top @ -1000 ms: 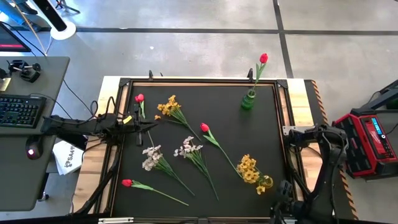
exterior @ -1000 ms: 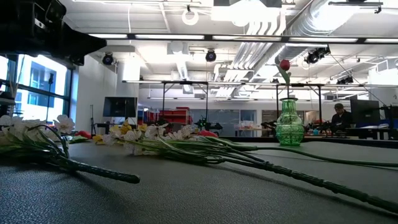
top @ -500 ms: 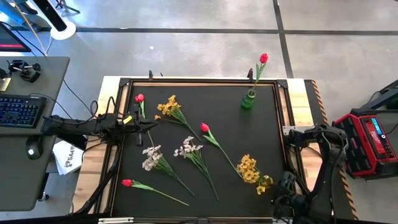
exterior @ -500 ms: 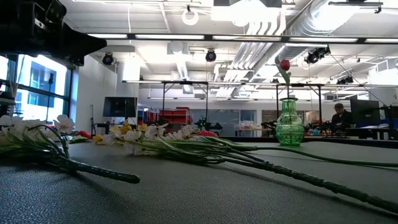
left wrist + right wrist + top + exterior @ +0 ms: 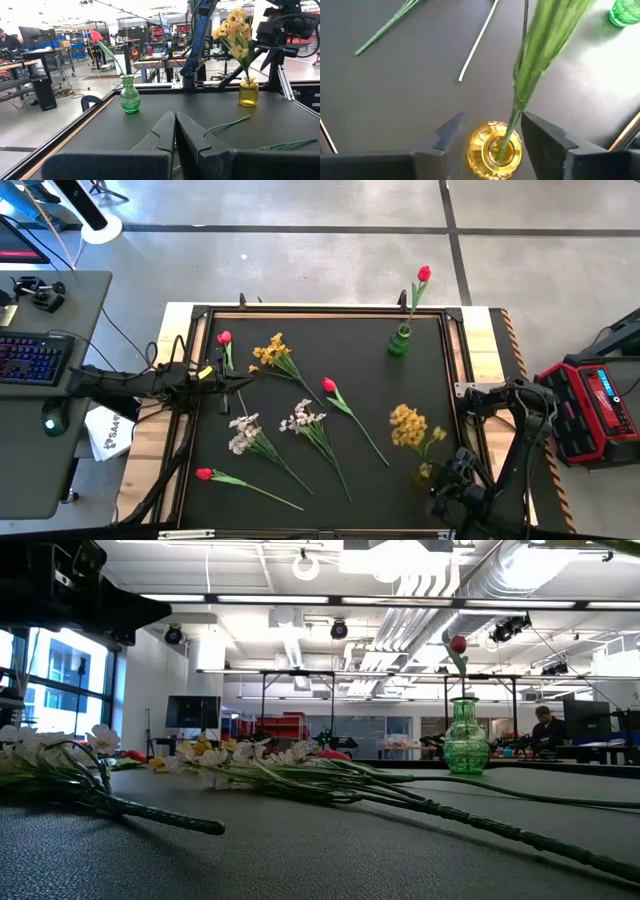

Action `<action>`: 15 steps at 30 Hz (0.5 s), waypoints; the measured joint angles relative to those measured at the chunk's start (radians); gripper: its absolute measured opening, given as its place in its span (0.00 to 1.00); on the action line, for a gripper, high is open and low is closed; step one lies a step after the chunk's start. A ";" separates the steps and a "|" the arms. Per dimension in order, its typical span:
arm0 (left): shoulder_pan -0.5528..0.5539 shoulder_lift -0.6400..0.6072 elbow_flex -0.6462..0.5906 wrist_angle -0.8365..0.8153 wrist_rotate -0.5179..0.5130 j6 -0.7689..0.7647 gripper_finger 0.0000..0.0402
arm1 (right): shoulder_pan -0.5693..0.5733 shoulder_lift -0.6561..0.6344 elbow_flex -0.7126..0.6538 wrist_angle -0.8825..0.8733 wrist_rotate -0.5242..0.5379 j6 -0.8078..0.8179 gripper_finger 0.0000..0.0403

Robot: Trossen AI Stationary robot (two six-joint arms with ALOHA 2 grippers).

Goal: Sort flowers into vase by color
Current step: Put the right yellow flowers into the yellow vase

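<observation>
Right end effector (image 5: 492,132) sits at the lower right of the worktop (image 5: 420,380) in the high view, fingers apart on either side of the yellow vase (image 5: 494,150) and clear of the glass. The yellow flower stem (image 5: 520,100) stands in that vase, its blossoms (image 5: 408,425) leaning toward the mat centre. Nothing is gripped. The vase is close to the right frame rail, with little room on that side.

Left end effector (image 5: 175,132) is pinched shut and holds nothing, hovering low over the left edge of the mat beside a red tulip (image 5: 224,338).

The green vase (image 5: 399,341) is at the upper right corner, just inside the rail, with one red tulip (image 5: 423,274) in it.

Lying flat on the mat:
- yellow cluster (image 5: 270,352), upper left
- red tulip (image 5: 328,385), centre
- two white sprays (image 5: 243,432) (image 5: 302,416), left of centre
- red tulip (image 5: 205,474), lower left, near the front rail

Open mat lies between the centre tulip and the green vase. The left half is crowded, with stems not crossing.
</observation>
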 joint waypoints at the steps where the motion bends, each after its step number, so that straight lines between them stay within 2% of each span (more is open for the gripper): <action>1: 0.000 0.000 0.000 0.000 0.000 0.000 0.00 | -0.002 0.000 0.000 -0.002 -0.004 0.000 0.47; 7: 0.000 0.000 0.000 -0.001 0.000 0.000 0.00 | -0.018 0.000 0.000 -0.013 -0.089 0.005 0.58; 15: 0.000 0.000 0.000 0.000 0.000 0.000 0.00 | -0.066 0.000 0.000 -0.031 0.071 -0.003 0.58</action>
